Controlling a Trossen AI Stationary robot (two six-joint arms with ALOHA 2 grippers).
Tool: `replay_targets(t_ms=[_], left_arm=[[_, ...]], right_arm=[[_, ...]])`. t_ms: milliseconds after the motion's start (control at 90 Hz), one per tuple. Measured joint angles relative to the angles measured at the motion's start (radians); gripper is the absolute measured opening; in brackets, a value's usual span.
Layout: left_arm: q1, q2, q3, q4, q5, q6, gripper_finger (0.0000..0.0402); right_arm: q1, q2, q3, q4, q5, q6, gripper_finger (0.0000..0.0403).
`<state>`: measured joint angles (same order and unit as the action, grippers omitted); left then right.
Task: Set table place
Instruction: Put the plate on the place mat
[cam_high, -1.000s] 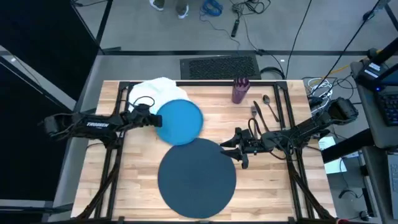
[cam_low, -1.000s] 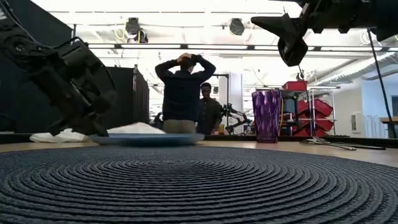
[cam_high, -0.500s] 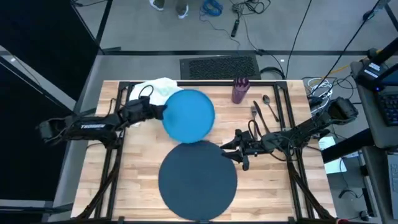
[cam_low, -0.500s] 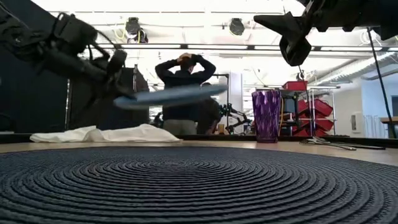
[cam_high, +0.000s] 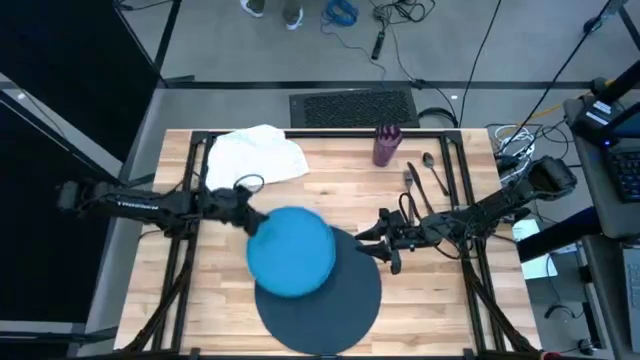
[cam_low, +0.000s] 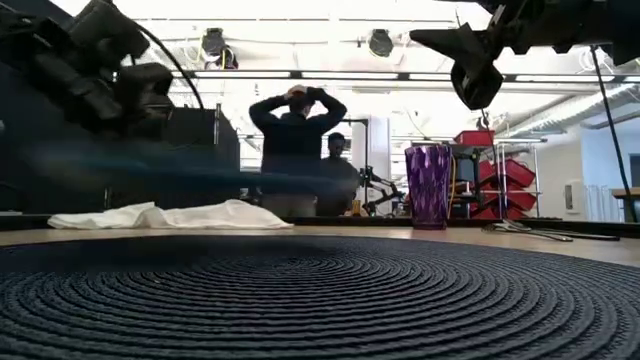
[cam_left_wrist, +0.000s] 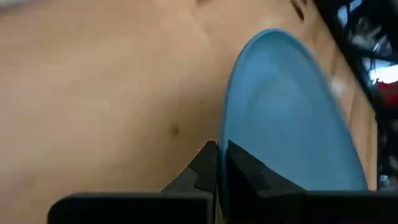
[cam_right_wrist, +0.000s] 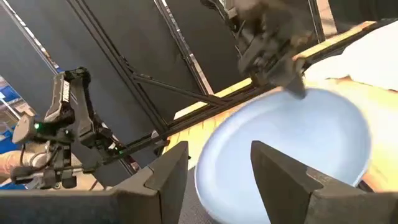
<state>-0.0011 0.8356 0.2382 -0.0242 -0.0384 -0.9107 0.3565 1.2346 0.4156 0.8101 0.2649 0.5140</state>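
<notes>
L arm bears the name TROSSEN. L gripper pinches the rim of the bright blue plate, held above the table and overlapping the dark grey charger. R gripper, fingers apart, hangs just beside the charger; white napkin, purple cup and cutlery lie beyond both grippers.

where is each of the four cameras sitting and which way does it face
High view: overhead, straight down on the light-wood table; both dark arms show.
Low view: table height, looking level over the dark grey woven round charger into the room; both arms enter from above.
Left wrist view: on the left arm, looking past the left gripper, shut on the bright blue round plate.
Right wrist view: on the right arm, past the open right gripper, towards the left arm.
Shared: both wrist views see the blue plate.
</notes>
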Motion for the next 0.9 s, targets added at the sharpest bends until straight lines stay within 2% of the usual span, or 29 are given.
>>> replay_targets(t_ms=[211,422,667,900], left_arm=[[-0.229,0.003,0.000,0.096,-0.200,-0.105,0.0000],[-0.349,0.081,0.038,0.151,-0.389,-0.138,0.0000],[-0.408,0.352,0.151,0.196,-0.415,-0.184,0.0000],[-0.467,0.582,0.260,0.196,-0.389,-0.228,0.0000]], right_arm=[[0.024,-0.090,0.000,-0.003,0.024,-0.067,0.0162],[0.058,-0.128,0.000,-0.108,0.105,-0.076,0.0162],[0.059,-0.126,0.000,-0.134,0.110,-0.041,0.0162],[0.087,-0.126,0.000,-0.163,0.140,-0.028,0.0162]])
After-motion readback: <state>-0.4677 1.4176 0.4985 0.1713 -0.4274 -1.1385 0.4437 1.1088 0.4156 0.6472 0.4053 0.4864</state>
